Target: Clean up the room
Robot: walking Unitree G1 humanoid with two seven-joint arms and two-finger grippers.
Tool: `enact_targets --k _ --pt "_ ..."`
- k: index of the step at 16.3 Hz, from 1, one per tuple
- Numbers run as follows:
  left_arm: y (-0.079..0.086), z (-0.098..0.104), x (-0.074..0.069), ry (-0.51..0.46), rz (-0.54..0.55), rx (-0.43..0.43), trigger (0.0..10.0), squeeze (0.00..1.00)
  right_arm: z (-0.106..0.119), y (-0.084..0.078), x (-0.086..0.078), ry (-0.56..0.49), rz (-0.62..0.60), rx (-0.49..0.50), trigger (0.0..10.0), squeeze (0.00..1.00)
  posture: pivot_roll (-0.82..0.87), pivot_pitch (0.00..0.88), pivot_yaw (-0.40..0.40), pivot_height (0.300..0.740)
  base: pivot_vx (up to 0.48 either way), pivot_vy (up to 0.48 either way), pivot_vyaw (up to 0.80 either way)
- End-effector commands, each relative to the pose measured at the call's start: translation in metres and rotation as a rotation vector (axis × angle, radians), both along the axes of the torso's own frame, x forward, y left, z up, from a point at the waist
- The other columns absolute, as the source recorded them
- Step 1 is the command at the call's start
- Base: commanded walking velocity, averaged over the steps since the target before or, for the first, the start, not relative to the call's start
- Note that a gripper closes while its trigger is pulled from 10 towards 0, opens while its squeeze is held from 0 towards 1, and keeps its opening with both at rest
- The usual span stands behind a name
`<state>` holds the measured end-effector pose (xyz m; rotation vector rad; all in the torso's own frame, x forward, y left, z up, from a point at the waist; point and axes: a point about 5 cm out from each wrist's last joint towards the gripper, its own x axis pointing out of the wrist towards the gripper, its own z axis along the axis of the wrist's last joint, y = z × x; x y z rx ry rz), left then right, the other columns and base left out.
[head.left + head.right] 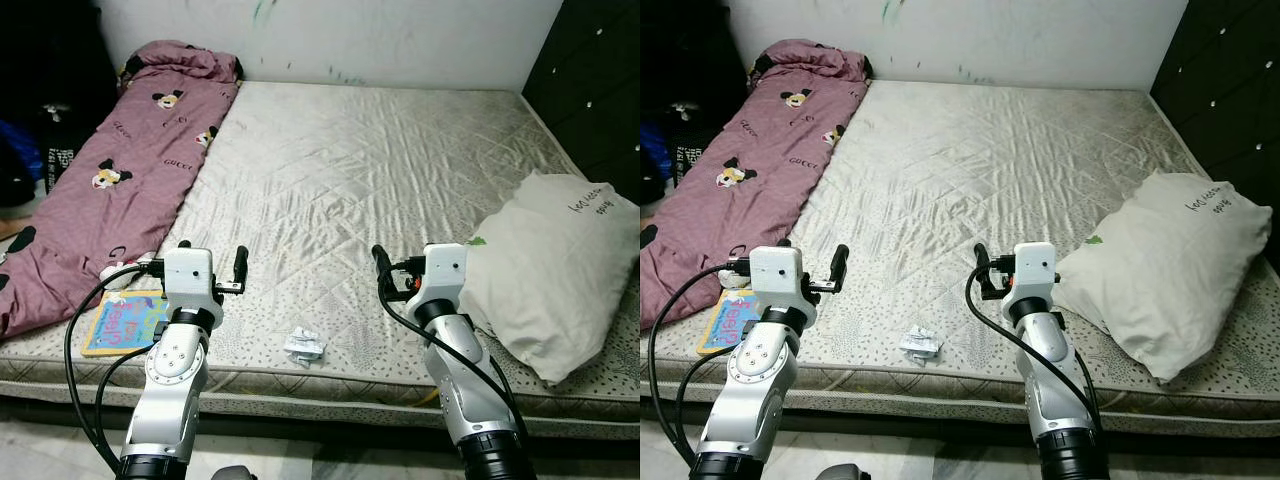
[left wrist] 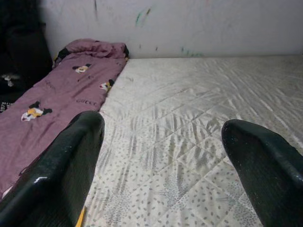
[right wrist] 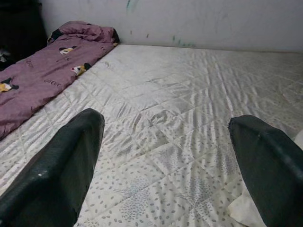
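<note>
While both grippers, left [image 1: 200,272] and right [image 1: 392,272], hovered open and empty over the mattress [image 1: 380,170] front edge, the crumpled wrapper [image 1: 304,345] lay between them; 1 careless pinch could snag the quilted cover or nudge it off.

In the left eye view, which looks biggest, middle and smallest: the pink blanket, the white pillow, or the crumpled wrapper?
1. Pink blanket, biggest, running along the mattress's left side.
2. White pillow, clearly smaller.
3. Crumpled wrapper, tiny, though nearest the camera.
</note>
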<state>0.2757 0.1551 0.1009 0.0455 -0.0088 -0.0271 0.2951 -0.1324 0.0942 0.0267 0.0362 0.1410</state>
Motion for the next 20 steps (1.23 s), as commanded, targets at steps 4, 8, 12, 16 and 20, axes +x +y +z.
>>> enact_targets --k 4,8,12,16,20 --pt "0.0006 0.0028 0.0004 -0.005 0.008 -0.002 10.0 0.0 0.0045 0.0023 0.0014 -0.009 0.024 0.005 10.0 0.0 0.06 0.041 -0.008 0.74 0.0 0.0 0.0" --pt "0.0005 0.003 0.0007 -0.004 0.017 -0.01 10.0 0.0 0.005 0.0026 0.002 -0.012 0.031 0.005 10.0 0.0 0.06 0.047 -0.01 0.74 0.0 0.0 0.0" --pt "0.0014 0.0024 0.0009 0.0 0.028 -0.034 10.0 0.0 0.0045 0.0019 0.0026 -0.006 0.033 -0.001 10.0 0.0 0.06 0.049 -0.014 0.74 0.0 0.0 0.0" --pt "0.0026 0.0018 0.0012 0.006 0.04 -0.053 10.0 0.0 0.0045 0.0018 0.0032 -0.003 0.036 -0.006 10.0 0.0 0.06 0.053 -0.017 0.74 0.0 0.465 0.0" --pt "0.0025 0.0017 0.0018 0.008 0.04 -0.054 10.0 0.0 0.0045 0.0018 0.0036 -0.003 0.035 -0.007 10.0 0.0 0.05 0.054 -0.016 0.74 0.0 0.48 0.0"
